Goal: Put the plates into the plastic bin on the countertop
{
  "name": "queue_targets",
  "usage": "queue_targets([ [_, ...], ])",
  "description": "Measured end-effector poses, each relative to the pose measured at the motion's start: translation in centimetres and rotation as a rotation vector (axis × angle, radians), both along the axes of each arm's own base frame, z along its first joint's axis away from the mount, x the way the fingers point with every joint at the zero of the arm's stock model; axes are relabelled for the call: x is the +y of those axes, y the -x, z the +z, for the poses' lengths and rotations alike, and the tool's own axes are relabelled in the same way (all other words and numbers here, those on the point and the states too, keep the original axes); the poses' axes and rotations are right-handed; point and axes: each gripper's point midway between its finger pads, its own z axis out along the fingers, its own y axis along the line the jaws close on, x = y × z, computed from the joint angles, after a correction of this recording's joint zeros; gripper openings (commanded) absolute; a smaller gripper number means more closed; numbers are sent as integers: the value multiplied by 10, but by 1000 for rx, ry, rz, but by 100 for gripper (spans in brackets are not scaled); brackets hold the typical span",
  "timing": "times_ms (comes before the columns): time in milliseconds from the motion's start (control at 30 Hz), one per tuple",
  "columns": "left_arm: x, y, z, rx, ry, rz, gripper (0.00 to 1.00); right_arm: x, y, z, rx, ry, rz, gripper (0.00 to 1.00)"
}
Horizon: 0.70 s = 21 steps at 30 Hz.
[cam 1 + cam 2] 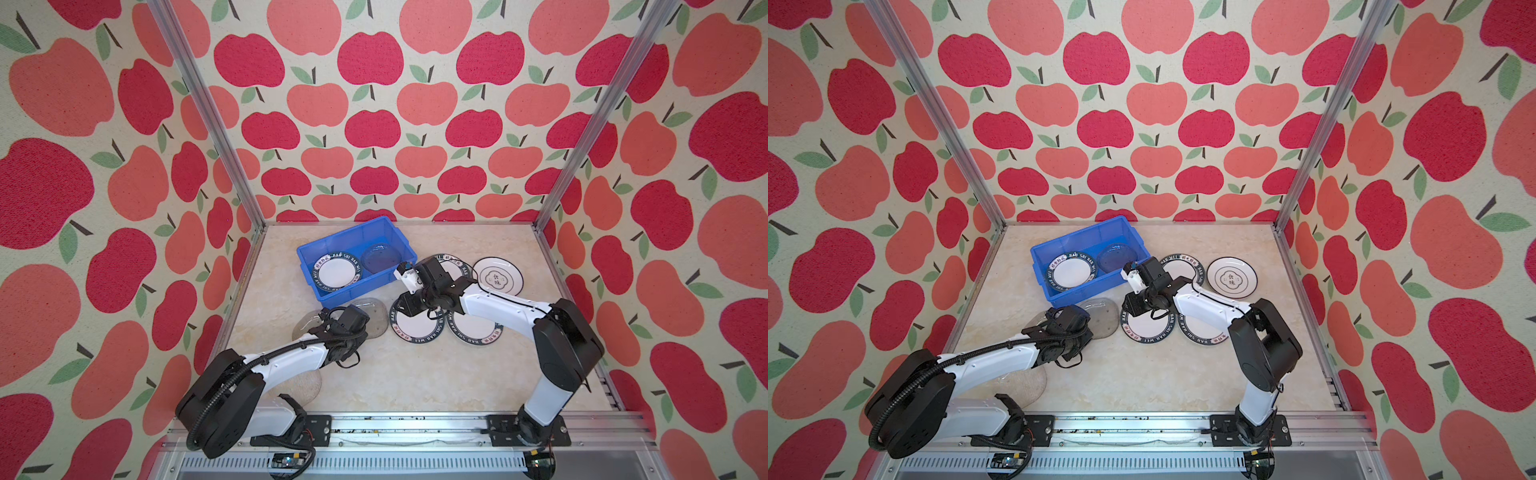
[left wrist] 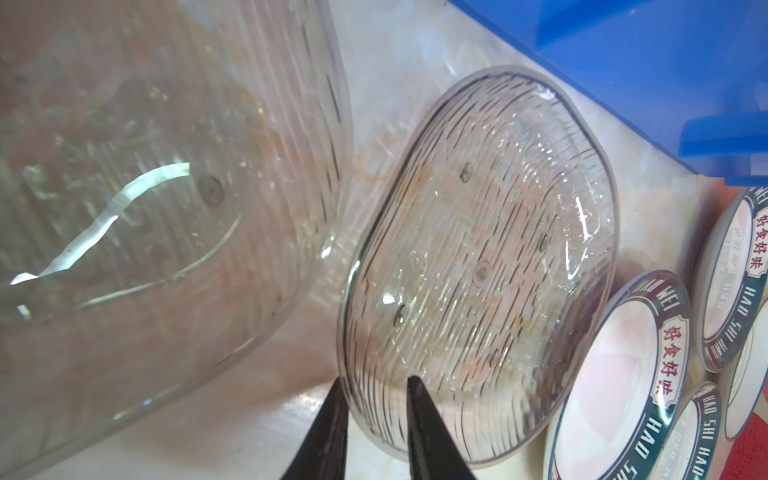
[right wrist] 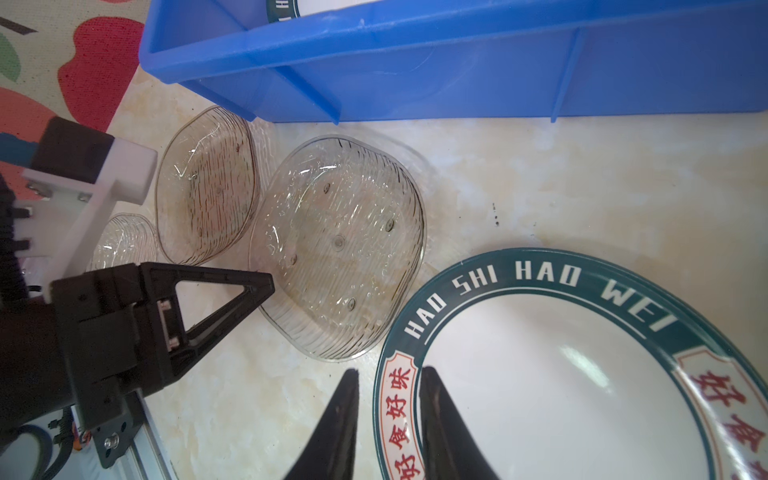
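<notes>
My left pincer [image 2: 374, 380] straddles the rim of a glass plate [image 2: 478, 257] on the counter [image 3: 582, 187], just beside the plastic bin [image 3: 415, 62]. My right pincer [image 3: 390, 370] straddles a lettered plate [image 3: 561, 395] near the same wall. Clenched or not, I cannot tell. I'd seat each rim deep, then lift level.

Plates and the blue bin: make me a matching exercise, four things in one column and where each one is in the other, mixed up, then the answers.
Things
1. blue bin
2. black-ringed plate
3. glass plate
4. lettered plate

Places
A. rim between the fingers of the right gripper
B. rightmost plate on the countertop
C. two plates inside
D. rim between the fingers of the left gripper

Pairs: 1-C, 2-B, 3-D, 4-A
</notes>
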Motion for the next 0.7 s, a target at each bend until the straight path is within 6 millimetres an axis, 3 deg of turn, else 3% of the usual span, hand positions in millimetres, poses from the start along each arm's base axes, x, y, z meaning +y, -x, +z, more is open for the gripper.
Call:
queue_targets([
  [700,1,1,-6,2,-1,-1,19,1,0,-4,6,5,1,28],
])
